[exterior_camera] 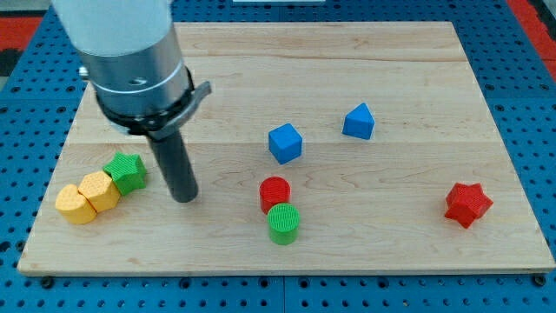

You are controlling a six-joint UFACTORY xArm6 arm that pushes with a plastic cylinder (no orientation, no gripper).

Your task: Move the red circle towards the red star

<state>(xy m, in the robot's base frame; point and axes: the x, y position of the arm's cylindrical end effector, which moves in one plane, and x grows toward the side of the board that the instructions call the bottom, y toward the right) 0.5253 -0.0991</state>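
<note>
The red circle (275, 193) sits on the wooden board (391, 252) a little below centre, touching the green circle (283, 223) just below it. The red star (468, 204) lies far to the view's right, near the right edge. My tip (184, 196) rests on the board to the left of the red circle, about a hundred pixels from it, and just right of the green star (127, 171). It touches no block.
A blue cube (285, 143) and a second blue block (358, 122) lie above the red circle. Two yellow blocks (87, 198) sit at the left, touching the green star. The arm's grey body (130, 52) fills the upper left.
</note>
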